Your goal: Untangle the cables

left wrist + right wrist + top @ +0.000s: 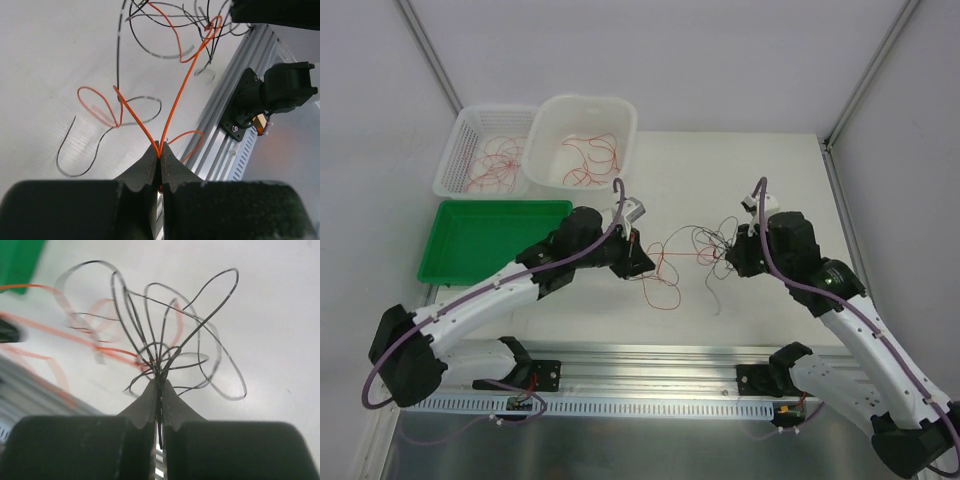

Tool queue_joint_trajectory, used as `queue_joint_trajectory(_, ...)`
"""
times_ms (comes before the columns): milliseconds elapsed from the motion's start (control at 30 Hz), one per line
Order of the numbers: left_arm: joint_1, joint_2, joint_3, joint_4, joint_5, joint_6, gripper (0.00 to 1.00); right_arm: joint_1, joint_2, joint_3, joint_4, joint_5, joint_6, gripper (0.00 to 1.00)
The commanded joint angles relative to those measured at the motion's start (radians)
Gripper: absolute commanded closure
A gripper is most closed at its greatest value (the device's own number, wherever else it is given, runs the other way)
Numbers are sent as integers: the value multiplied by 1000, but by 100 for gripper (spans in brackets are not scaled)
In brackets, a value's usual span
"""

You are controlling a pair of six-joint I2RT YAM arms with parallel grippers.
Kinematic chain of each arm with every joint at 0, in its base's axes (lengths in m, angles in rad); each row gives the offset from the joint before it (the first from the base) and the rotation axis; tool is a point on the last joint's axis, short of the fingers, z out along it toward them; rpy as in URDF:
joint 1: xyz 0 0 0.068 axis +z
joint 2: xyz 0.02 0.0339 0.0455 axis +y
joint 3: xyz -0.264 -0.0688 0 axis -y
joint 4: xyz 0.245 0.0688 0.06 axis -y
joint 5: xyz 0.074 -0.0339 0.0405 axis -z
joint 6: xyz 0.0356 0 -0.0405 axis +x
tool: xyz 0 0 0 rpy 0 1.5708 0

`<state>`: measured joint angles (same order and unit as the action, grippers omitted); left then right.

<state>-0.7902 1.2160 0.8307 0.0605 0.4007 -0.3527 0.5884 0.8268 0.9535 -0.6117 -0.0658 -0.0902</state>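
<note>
A tangle of thin wires lies mid-table between my arms. My left gripper (pixel 642 262) is shut on an orange wire (pixel 185 85) that runs right toward the knot; in the left wrist view the jaws (pixel 160 156) pinch it at the tips. My right gripper (pixel 728 256) is shut on a bunch of black wires (pixel 170 335), with the jaws (pixel 160 385) closed at their base. The red-orange wire (pixel 668 262) stretches between the two grippers, with loops hanging toward the near edge. Black loops (pixel 708 240) spread around the right gripper.
A white mesh basket (pixel 460 160) and a white tub (pixel 620 115) at the back left each hold red wires. A green tray (pixel 450 255) lies left of my left arm. A metal rail (pixel 650 375) runs along the near edge.
</note>
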Motion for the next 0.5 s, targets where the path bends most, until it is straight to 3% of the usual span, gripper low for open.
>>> queue_joint_trajectory(0,38,-136,50,-209,-115,24,100,-122,0,-47,-36,150,76,99)
queue_joint_trajectory(167,228,-265,67,-335,-60,-22,100,-235,23,-99,-52,182,119,99)
queue_joint_trajectory(333,275,-352,123,-416,-39,14,100,-311,67,-119,-74,198,156,99)
queue_joint_trajectory(467,281,-380,205,-523,-124,52,100,-396,72,-145,-83,198,175,99)
